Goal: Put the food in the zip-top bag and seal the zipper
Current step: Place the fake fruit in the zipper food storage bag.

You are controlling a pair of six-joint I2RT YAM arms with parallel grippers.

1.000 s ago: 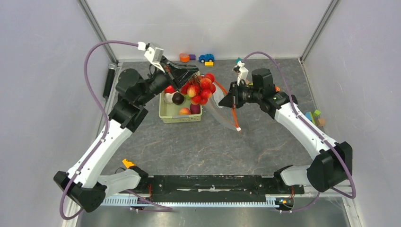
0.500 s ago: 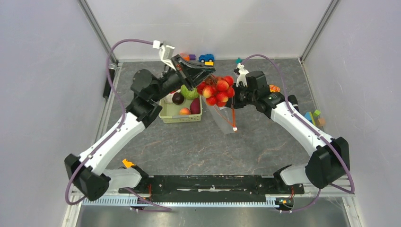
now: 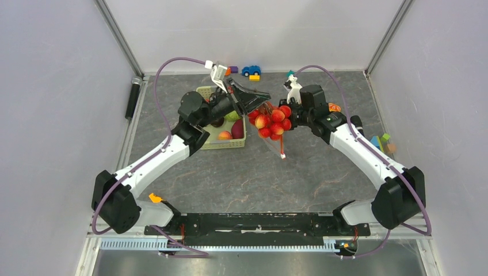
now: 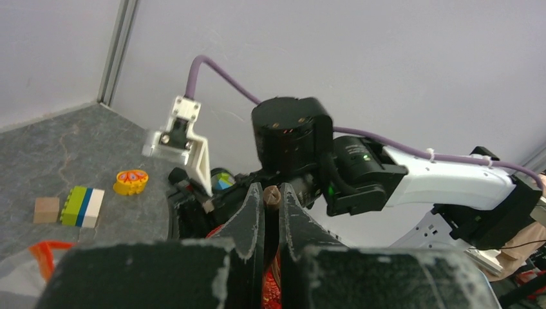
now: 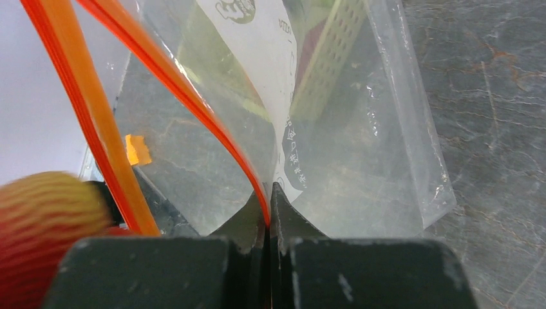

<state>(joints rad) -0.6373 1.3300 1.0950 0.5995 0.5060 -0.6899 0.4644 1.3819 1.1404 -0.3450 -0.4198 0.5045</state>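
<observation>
Glossy red cherries [image 3: 274, 122], some yellow-blushed, bunched tight and hung above the desk [image 3: 259, 178] by a brown stem [image 4: 271, 191] pinched in the almost closed left claw [image 4: 270, 196]. At 6 o'clock of the bunch, clear bag [image 5: 367, 148] with white label, dangling from the right claw [image 5: 268, 201], clamped tight on its orange-red zipper [image 5: 193, 103]. At 9 o'clock, green basket [image 3: 221, 144] with a peach [image 3: 224, 135] inside.
</observation>
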